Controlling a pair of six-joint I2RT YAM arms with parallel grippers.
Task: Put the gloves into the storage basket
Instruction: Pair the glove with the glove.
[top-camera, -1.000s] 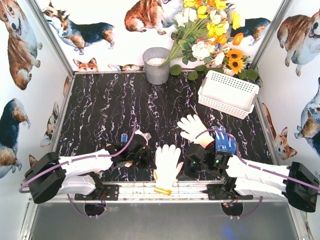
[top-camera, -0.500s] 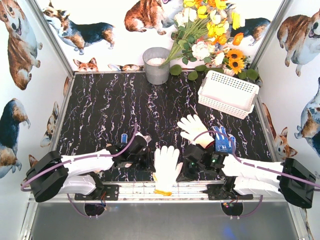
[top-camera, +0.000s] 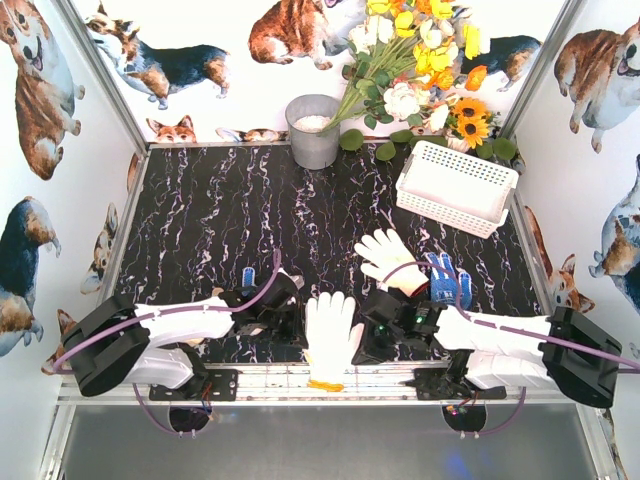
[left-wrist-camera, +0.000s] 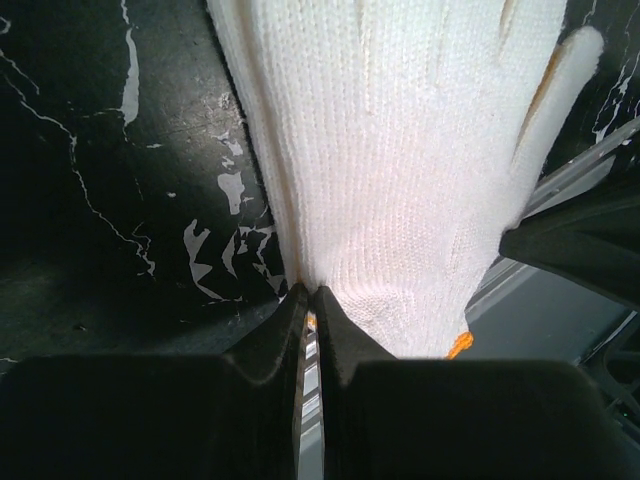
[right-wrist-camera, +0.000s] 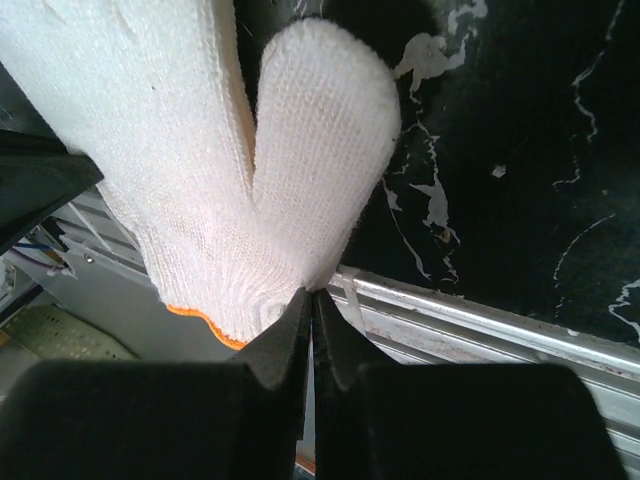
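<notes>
A white knit glove (top-camera: 331, 335) with an orange cuff lies palm-flat at the table's near edge, its cuff over the metal rail. My left gripper (top-camera: 293, 318) is shut, its tips pinching the glove's left edge (left-wrist-camera: 400, 200). My right gripper (top-camera: 372, 330) is shut, its tips pinching the glove's right edge below the thumb (right-wrist-camera: 300, 180). A second white glove (top-camera: 388, 258) and a blue dotted glove (top-camera: 447, 281) lie just behind the right gripper. The white slotted storage basket (top-camera: 458, 187) stands tilted at the far right.
A grey metal bucket (top-camera: 314, 130) stands at the back centre, with a bunch of flowers (top-camera: 420, 60) beside it. The aluminium rail (top-camera: 330, 375) runs along the near edge. Corgi-printed walls close in both sides and the back.
Both arms have shifted a little, the right arm swinging left toward the glove. The white knit glove has stayed in about the same place.
</notes>
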